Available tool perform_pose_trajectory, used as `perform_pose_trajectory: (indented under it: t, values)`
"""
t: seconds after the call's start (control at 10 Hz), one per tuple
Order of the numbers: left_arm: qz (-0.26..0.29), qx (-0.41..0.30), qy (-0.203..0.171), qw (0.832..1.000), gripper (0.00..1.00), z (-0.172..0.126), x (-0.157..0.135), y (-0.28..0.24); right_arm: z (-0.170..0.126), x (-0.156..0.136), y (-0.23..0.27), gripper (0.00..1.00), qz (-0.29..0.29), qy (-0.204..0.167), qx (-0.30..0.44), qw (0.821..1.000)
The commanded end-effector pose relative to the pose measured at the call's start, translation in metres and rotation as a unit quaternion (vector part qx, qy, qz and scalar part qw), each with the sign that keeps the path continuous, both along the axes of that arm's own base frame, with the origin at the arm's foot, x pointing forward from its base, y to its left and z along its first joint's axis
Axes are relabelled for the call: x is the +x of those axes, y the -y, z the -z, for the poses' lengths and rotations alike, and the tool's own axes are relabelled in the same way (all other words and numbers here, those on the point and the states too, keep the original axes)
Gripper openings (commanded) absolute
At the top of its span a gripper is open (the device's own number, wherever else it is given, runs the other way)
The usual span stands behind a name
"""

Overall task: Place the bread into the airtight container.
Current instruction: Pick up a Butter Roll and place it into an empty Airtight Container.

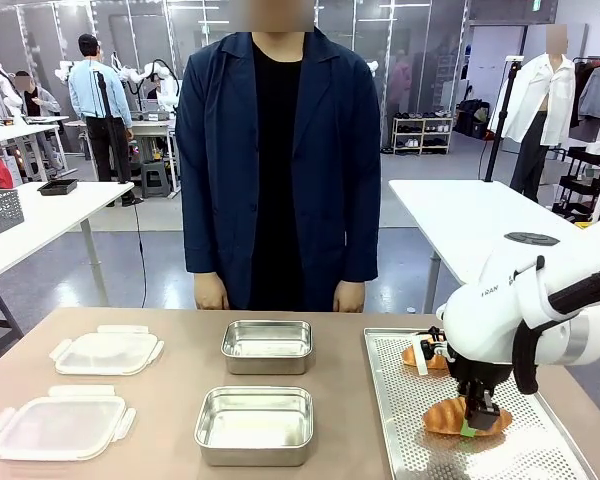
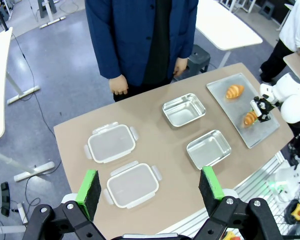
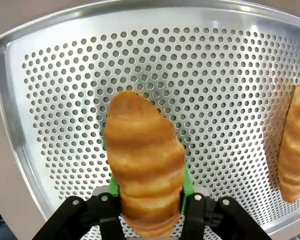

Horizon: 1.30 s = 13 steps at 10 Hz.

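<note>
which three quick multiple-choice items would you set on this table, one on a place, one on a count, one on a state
1. Where does the croissant gripped by the right claw lie?
A. in a person's hand
B. on a plastic lid
C. on the perforated tray

2. How many steel containers stand on the table?
A. one
B. two
C. four

3. How is the left claw?
A. open, holding nothing
B. shut on a lid
C. shut on a croissant

Answers:
1 C: the bread rests on the holed metal.
2 B: one sits behind the other mid-table.
3 A: its green pads stand wide apart, high above the table.
</note>
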<state>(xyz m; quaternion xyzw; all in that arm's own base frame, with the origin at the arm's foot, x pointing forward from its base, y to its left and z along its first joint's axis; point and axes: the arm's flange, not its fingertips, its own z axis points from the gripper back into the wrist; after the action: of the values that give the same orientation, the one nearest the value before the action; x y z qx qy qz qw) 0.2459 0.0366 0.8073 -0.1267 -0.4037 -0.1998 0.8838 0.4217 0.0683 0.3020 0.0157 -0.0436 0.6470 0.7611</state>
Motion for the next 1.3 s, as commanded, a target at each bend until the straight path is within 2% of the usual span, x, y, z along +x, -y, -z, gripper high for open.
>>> perform_pose_trajectory:
  t: [0.0, 0.3, 0.6, 0.8, 1.0, 1.2]
  values:
    - [0.005, 0.008, -0.003, 1.000, 1.00, -0.003, -0.001, 0.000, -0.026, -0.001, -0.007, 0.39, 0.016, -0.003, -0.020, 1.000]
    - [0.005, 0.008, -0.003, 1.000, 1.00, -0.003, -0.001, 0.000, -0.083, -0.005, -0.052, 0.39, 0.011, -0.005, -0.050, 0.999]
    - [0.005, 0.008, -0.003, 1.000, 1.00, -0.003, -0.001, 0.000, -0.117, -0.012, -0.145, 0.39, 0.011, -0.003, -0.058, 0.998]
    - [0.005, 0.008, -0.003, 1.000, 1.00, -0.003, -0.001, 0.000, -0.121, -0.012, -0.201, 0.39, 0.012, -0.002, -0.055, 0.998]
    - [0.005, 0.008, -0.003, 1.000, 1.00, -0.003, -0.001, 0.000, -0.110, -0.010, -0.271, 0.39, 0.012, -0.001, -0.053, 0.999]
    - [0.005, 0.008, -0.003, 1.000, 1.00, -0.003, -0.001, 0.000, -0.095, -0.008, -0.319, 0.39, 0.010, -0.006, -0.039, 0.999]
